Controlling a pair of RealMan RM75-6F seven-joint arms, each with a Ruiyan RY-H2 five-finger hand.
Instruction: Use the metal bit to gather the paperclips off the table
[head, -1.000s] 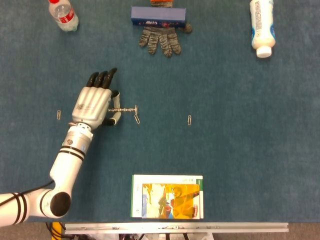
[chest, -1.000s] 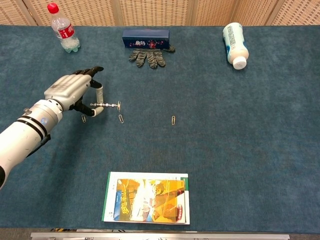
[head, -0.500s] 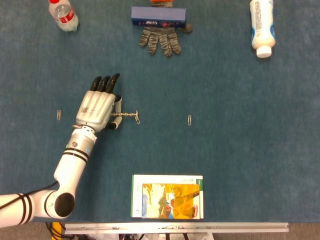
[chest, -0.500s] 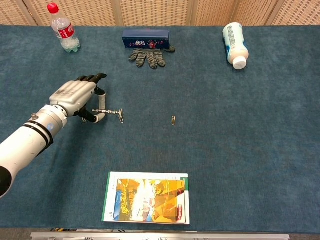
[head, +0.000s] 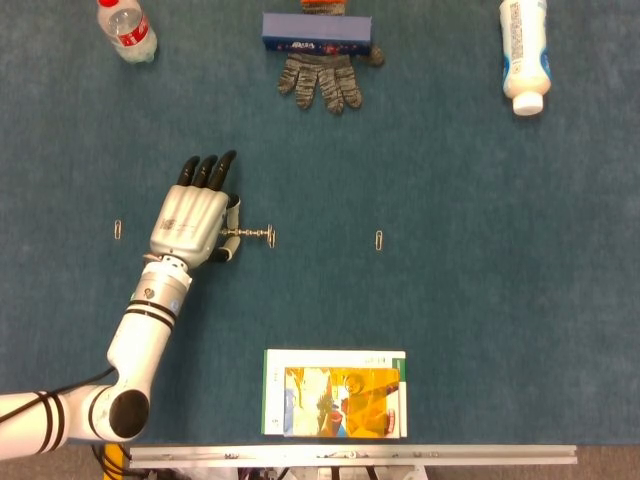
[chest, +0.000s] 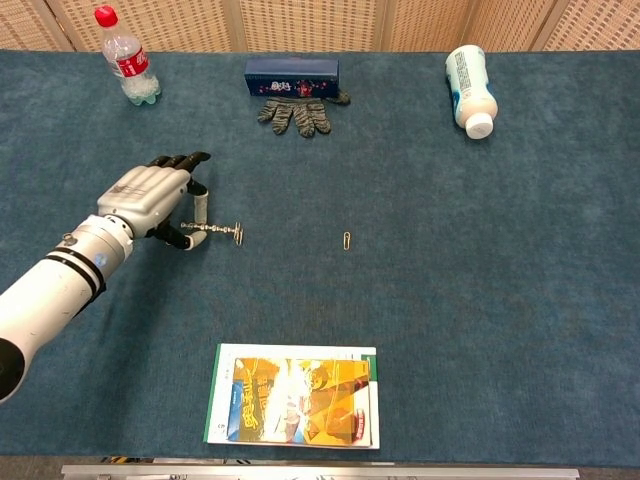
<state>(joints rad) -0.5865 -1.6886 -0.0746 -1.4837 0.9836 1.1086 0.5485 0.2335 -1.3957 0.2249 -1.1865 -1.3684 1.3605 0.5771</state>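
Left hand (head: 192, 218) pinching the metal bit (head: 250, 234), long axis pointing right along the table. Nearest loose paperclip (head: 379, 240) well to the right of the bit's tip, roughly in line. Another paperclip (head: 118, 229) just left of the hand. Right hand unseen.

**Left hand pinching, palm down**

The left arm (head: 140, 335) reaches in from the lower left corner, its white forearm angled up toward the table's middle. The left hand (head: 192, 218) lies palm down, knuckles up, with the dark fingertips (head: 207, 168) stretched forward and close together. Thumb and one finger pinch a thin metal bit (head: 250, 235) that sticks out sideways. The right hand is out of sight in both views.
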